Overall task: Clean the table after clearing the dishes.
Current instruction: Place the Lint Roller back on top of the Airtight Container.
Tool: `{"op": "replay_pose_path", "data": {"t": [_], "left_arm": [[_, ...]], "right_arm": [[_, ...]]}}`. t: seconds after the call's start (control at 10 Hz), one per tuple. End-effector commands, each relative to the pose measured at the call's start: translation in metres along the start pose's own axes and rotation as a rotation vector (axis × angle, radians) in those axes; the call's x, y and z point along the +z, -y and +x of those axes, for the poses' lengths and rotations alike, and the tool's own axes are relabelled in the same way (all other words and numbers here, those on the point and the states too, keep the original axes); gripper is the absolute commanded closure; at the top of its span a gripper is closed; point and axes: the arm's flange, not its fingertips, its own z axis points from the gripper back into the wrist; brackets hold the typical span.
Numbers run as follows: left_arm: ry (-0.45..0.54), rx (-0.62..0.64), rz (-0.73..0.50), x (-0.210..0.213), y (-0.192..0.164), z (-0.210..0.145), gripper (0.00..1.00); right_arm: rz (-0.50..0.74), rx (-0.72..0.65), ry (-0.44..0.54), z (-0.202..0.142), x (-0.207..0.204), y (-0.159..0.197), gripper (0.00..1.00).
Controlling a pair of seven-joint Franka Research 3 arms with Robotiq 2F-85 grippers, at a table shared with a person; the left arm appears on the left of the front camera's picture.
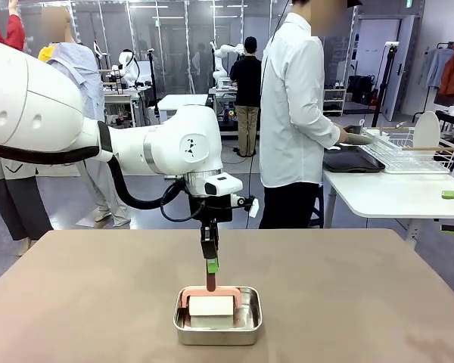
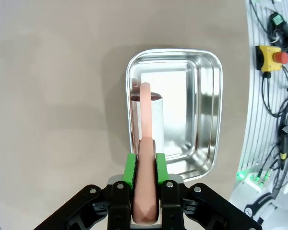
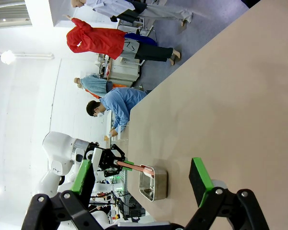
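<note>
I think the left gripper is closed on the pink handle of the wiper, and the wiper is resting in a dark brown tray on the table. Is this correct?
Not quite. The left gripper is shut on the pink handle, but the wiper sits in a small shiny steel tray, not a dark brown one. The left wrist view shows the reflective metal clearly. The tray does stand on the table.

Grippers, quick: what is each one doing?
Left gripper: closed on the pink handle over the steel tray.
Right gripper: open, holding nothing.
</note>
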Motion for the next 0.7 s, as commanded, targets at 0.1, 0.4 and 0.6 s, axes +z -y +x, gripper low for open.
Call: {"op": "replay_pose_path", "data": {"t": [0.1,0.4,0.6], "left_arm": [[-0.016,-0.005,0.013,-0.003,-0.012,-0.003,0.79],[-0.022,-0.015,0.006,-0.005,-0.018,0.002,0.39],[-0.027,-0.027,0.022,0.006,-0.014,0.003,0.04]], "right_arm": [[-0.004,0.005,-0.010,-0.002,0.001,-0.004,0.00],[-0.004,0.005,-0.010,-0.002,0.001,-0.004,0.00],[-0.004,0.005,-0.010,-0.002,0.001,-0.004,0.00]]}}
